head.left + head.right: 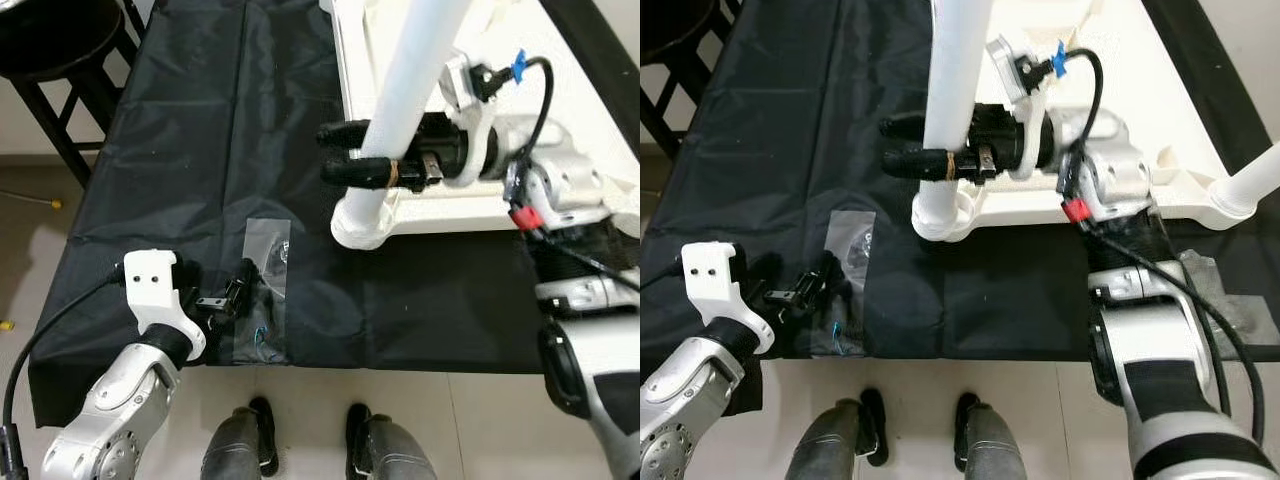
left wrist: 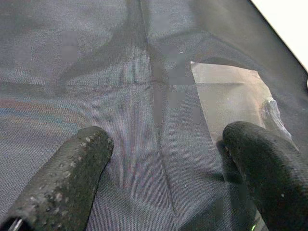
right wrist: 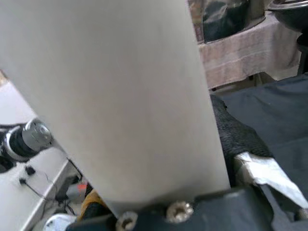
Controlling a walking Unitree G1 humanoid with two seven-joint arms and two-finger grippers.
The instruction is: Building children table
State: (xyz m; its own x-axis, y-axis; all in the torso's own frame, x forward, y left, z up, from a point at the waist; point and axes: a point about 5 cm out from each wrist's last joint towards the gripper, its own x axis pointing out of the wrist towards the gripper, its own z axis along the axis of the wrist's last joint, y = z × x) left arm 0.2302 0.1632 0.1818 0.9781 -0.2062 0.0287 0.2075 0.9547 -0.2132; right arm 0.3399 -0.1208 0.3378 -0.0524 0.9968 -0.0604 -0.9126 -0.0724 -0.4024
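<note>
Left eye view first: a black cloth (image 1: pixel 200 130) is spread over the work surface, and a dark stool (image 1: pixel 55 60) is seen at the far left, cut off by the frame edge. A clear plastic bag (image 1: pixel 265 290) with small hardware bits is laid flat on the cloth near the front edge, and a person's feet (image 1: pixel 305 440) are seen below on the pale floor.

The white table top (image 1: pixel 400 205) is lying upside down at the far right, with much of it running out of frame. A white table leg (image 1: pixel 400 110) is stood up in the corner socket, tilted a bit to the right at its top, and it's clamped by the right gripper (image 1: pixel 345 155), whose black fingers are closed around the leg just above the socket. In the right eye view a second leg (image 1: pixel 1250 185) is poking in at the far right corner, mostly cropped.

The left gripper (image 1: pixel 235 290) is held low over the bag's left edge, fingers spread apart with nothing between them; in the left wrist view the bag (image 2: pixel 231 101) is seen just past one fingertip (image 2: pixel 267 168). Whether that finger is actually touching the plastic can't really be told. The right wrist view is mostly blocked by the leg (image 3: pixel 110 96), so little else can be made out.
</note>
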